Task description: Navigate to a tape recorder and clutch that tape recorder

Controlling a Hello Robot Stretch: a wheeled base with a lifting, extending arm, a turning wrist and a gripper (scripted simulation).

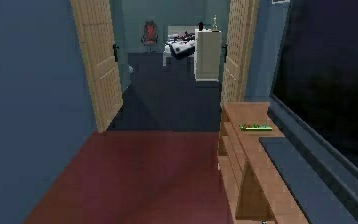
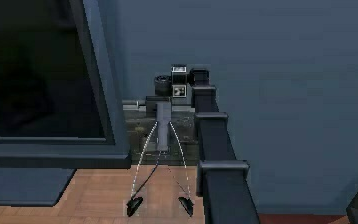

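Grasp stage. My pincer (image 2: 161, 205) shows against a dark box, likely the tape recorder, holding nothing (its width I cannot tell). Whether the flat green thing (image 1: 255, 126) lying on the tabletop ahead is the tape recorder, I cannot tell; I judge that the final reach and grasp remain.

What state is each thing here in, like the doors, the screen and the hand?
Double doors: both standing open.
Screen: dark, no picture on it.
Hand: holds nothing, with a dark box on the wooden desk behind it.
Green thing: lying flat on the wooden desk.
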